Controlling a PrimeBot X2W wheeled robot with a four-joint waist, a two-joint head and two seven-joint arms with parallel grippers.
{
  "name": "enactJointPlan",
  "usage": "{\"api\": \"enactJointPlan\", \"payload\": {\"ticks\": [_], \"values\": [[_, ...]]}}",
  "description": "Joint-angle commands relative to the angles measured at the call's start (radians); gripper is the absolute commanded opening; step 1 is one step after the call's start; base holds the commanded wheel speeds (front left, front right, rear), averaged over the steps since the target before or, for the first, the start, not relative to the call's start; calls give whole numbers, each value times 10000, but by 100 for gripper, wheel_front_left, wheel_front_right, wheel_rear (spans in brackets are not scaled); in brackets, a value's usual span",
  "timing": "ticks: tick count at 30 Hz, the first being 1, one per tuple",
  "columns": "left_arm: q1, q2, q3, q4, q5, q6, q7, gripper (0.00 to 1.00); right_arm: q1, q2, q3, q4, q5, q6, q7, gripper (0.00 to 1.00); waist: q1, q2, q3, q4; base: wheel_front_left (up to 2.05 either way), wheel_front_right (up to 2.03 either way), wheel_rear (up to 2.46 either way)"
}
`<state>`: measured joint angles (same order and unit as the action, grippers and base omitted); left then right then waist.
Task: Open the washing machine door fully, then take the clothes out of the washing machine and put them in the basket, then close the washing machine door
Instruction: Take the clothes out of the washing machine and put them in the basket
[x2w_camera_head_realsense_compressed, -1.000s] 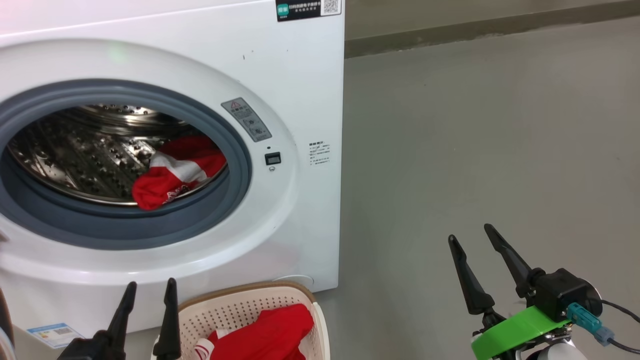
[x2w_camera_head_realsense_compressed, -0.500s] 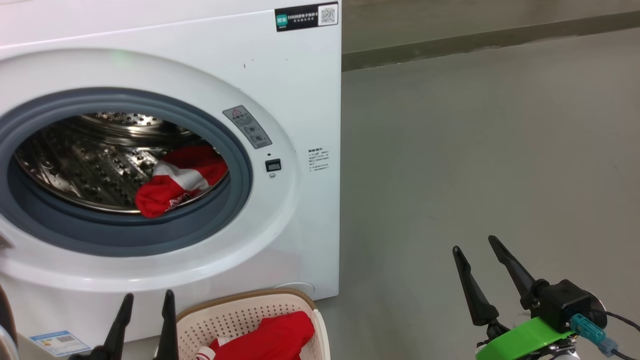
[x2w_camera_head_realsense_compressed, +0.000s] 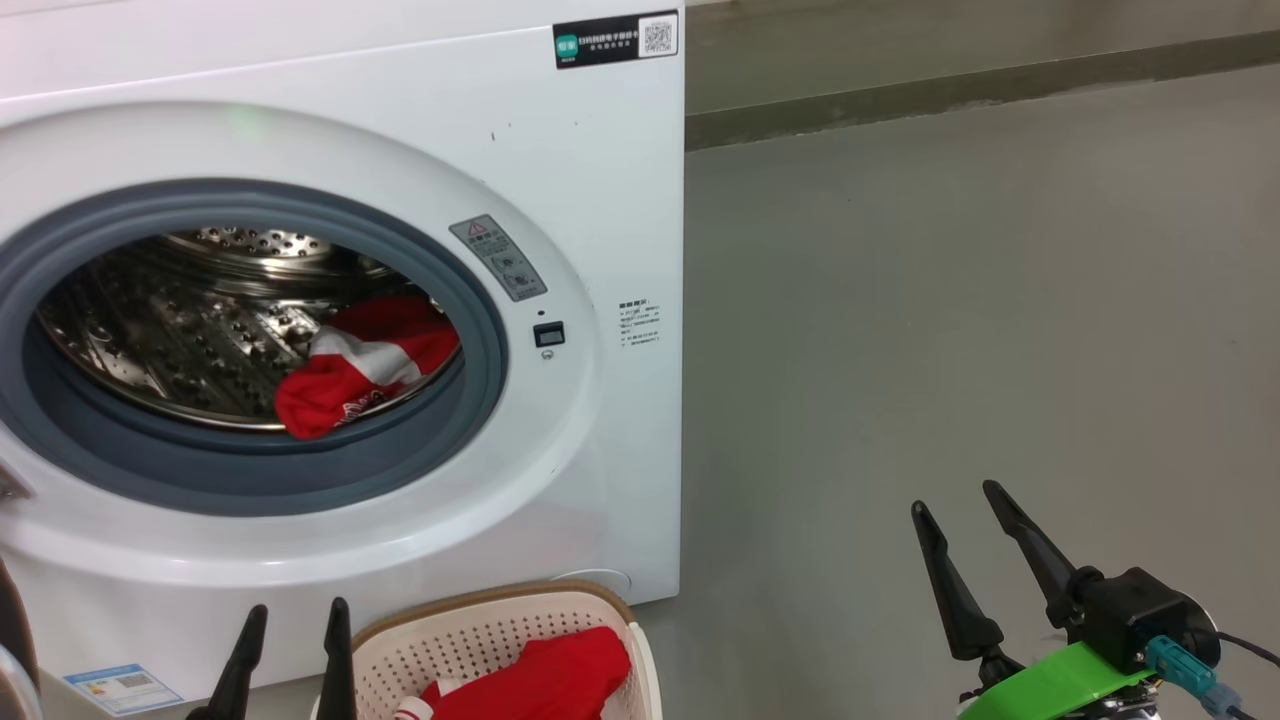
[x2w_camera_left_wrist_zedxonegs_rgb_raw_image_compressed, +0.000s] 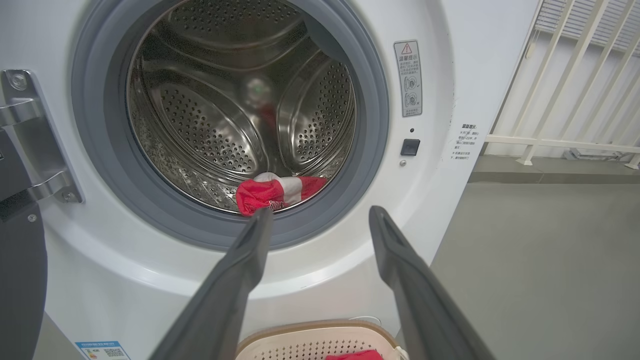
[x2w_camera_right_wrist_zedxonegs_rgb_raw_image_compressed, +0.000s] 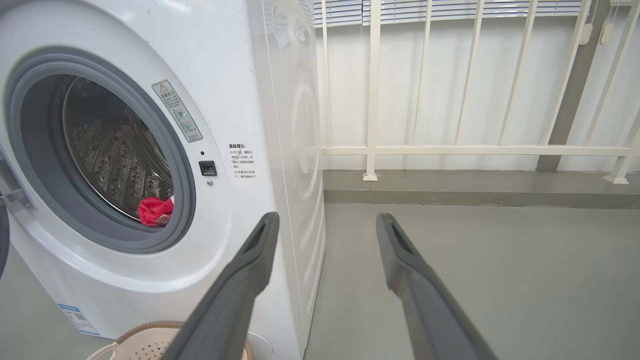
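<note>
Located one red-and-white garment (x2w_camera_head_realsense_compressed: 365, 365) in the drum (x2w_camera_head_realsense_compressed: 180, 320) of the washer (x2w_camera_head_realsense_compressed: 600, 200), bunched low at the right front and resting against the inner lip of the grey seal (x2w_camera_head_realsense_compressed: 480, 330). Found a second garment (x2w_camera_head_realsense_compressed: 545, 670) already in the basket (x2w_camera_head_realsense_compressed: 500, 592), set on the floor (x2w_camera_head_realsense_compressed: 950, 300) just before the washer, below the seal. Saw the door (x2w_camera_left_wrist_zedxonegs_rgb_raw_image_compressed: 20, 280) swung clear at the left, hanging from its hinge (x2w_camera_left_wrist_zedxonegs_rgb_raw_image_compressed: 30, 135). Found the left gripper (x2w_camera_head_realsense_compressed: 298, 607) low beside the basket, fingers parted with nothing between them, and aimed, by the left wrist view, at the drum's lower lip. Found the right gripper (x2w_camera_head_realsense_compressed: 955, 500) well off to the right over bare floor, likewise parted and empty. Judged the garment light, limp and unbreakable, but likely to sag and trail once lifted, with some risk of catching on the seal. Judged the raised, bunched fold nearest the seal the best hold: thick enough to fill the jaws, unlike a single thin layer apt to slip free. Advised lifting clear of the seal before lowering to the basket.
</note>
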<state>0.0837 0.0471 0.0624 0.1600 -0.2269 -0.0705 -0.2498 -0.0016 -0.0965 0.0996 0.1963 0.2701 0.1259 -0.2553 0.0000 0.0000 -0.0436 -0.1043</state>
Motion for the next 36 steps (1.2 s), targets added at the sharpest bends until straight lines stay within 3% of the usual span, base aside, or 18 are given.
{"api": "enactJointPlan", "payload": {"ticks": [1, 23, 36], "values": [[-144, 37, 359, -315, 37, 42, -120, 100, -146, -156, 155, -226, -102, 48, -65, 100, 0, 0, -6, 2, 0, 0, 0], [-187, 33, 324, -150, -76, 172, -120, 100, -179, -198, 194, -185, -72, 48, -65, 100, 0, 0, 23, 11, 0, 0, 0], [-2076, 206, 102, 1208, -251, 278, 41, 100, -447, -262, 422, -210, -37, 48, -65, 100, 0, 0, 801, 245, 0, 0, 0]]}}
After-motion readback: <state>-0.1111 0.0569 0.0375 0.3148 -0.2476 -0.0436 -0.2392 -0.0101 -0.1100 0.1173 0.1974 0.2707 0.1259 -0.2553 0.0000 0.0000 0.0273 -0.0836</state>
